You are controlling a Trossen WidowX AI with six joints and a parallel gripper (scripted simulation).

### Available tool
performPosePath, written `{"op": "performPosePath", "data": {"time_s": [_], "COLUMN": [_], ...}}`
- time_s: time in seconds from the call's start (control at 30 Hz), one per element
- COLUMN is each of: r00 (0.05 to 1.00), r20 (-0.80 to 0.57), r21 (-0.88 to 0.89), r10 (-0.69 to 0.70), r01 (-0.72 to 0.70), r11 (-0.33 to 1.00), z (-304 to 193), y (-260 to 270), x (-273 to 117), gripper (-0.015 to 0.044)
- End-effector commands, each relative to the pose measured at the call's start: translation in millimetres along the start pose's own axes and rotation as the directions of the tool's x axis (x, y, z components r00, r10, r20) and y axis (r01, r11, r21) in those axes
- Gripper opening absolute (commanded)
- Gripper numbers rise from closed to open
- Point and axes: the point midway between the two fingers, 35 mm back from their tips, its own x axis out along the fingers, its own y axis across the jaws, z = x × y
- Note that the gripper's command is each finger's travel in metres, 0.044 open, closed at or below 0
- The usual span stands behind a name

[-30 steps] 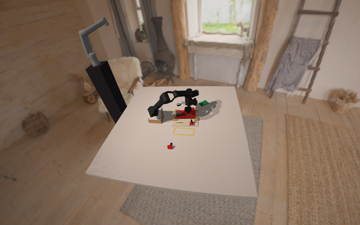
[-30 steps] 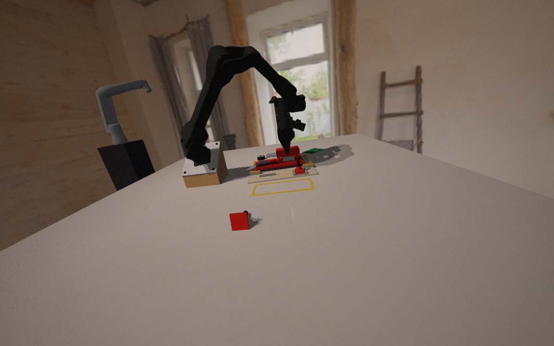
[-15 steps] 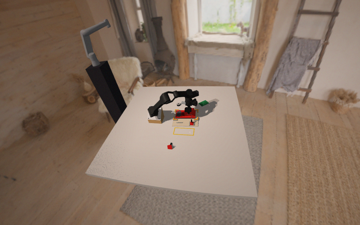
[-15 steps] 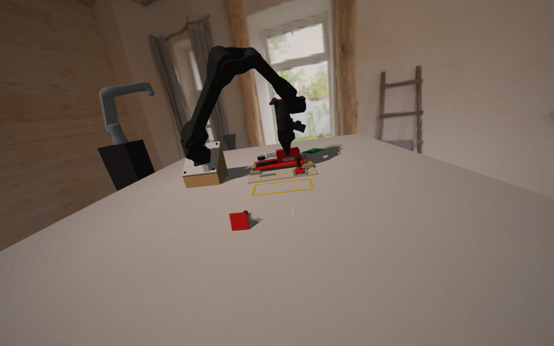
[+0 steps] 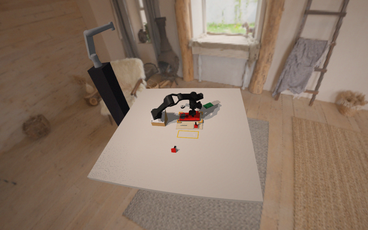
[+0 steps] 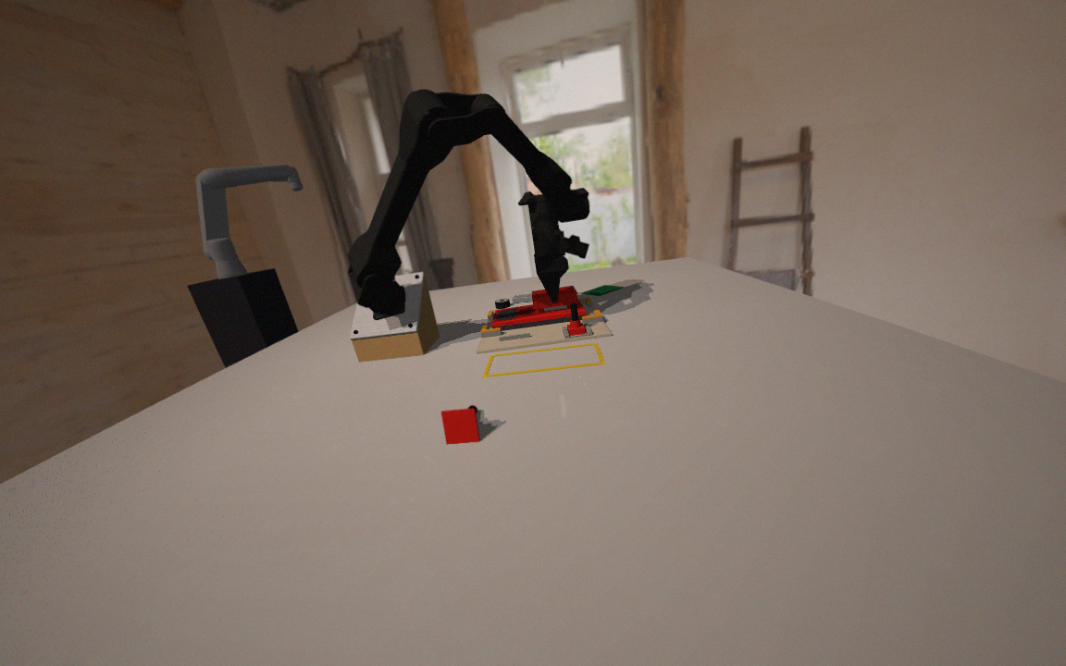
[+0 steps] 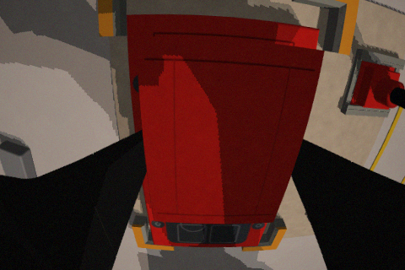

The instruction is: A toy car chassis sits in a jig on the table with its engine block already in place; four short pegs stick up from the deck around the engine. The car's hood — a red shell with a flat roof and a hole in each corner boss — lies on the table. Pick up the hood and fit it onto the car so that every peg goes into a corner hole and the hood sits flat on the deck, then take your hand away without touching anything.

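Note:
My gripper (image 5: pixel 192 115) (image 6: pixel 554 300) (image 7: pixel 221 141) is shut on the red hood (image 7: pixel 249 135) (image 6: pixel 572 294), one black finger on each long side in the wrist view. The hood is over the red chassis (image 6: pixel 520 317) (image 7: pixel 202 23), roof up and roughly in line with it. The chassis sits between the orange corners of the jig (image 7: pixel 354 21) (image 5: pixel 202 121). A strip of chassis shows beyond one end of the hood, and dark window-like panels with round lights show at the other. The pegs, corner holes and engine block are hidden; I cannot tell whether the hood touches the deck.
A red part with a black stem (image 5: pixel 196 126) (image 6: pixel 576 327) (image 7: pixel 375 86) stands beside the jig. A yellow outline (image 5: pixel 187 137) lies in front. A green piece (image 5: pixel 208 105) and a small wheel (image 5: pixel 182 106) are behind; a red block (image 5: pixel 173 149) (image 6: pixel 461 426) is nearer the front.

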Motion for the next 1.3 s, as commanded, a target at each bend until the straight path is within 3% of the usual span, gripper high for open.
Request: {"op": "performPosePath", "data": {"time_s": [0.0, 0.63, 1.17, 1.27], "r00": [1.000, 1.000, 1.000, 1.000], "r20": [0.000, -0.001, -0.002, -0.002], "r21": [-0.001, 0.002, 0.002, 0.002], "r10": [-0.002, 0.001, 0.001, 0.001], "r01": [0.002, -0.001, -0.001, -0.001], "r11": [1.000, 1.000, 1.000, 1.000], "z": [0.2, -0.2, -0.3, 0.0], "y": [-0.5, -0.3, -0.4, -0.3], "x": [2.5, 6.6, 7.3, 4.4], "gripper": [0.0000, 0.0000, 0.0420, 0.0440]}}
